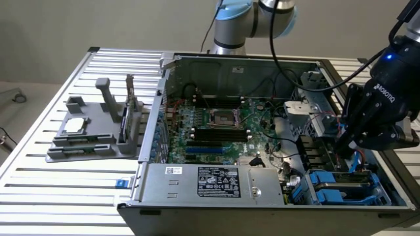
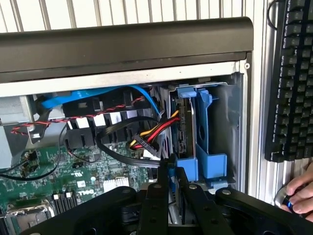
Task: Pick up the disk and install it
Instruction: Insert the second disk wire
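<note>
The disk (image 2: 183,122) stands on edge in the case's drive bay, held in its blue carrier (image 2: 203,132). In the exterior view the disk (image 1: 345,189) sits in the bay at the case's near corner on the exterior view's right. My black gripper (image 1: 346,146) hangs just above that bay. Its fingers (image 2: 157,196) are shut, close together beside the carrier's near end. A thin strip of blue shows between them. Whether they touch the carrier I cannot tell.
The open computer case (image 1: 229,64) lies on a slatted metal table (image 1: 39,167). Red, yellow and black cables (image 2: 146,139) crowd next to the bay. A grey fixture (image 1: 92,142) holds a silver chip (image 1: 75,125) and an upright card (image 1: 126,115). A keyboard (image 2: 293,78) and a person's hand (image 2: 299,191) lie beyond the case wall.
</note>
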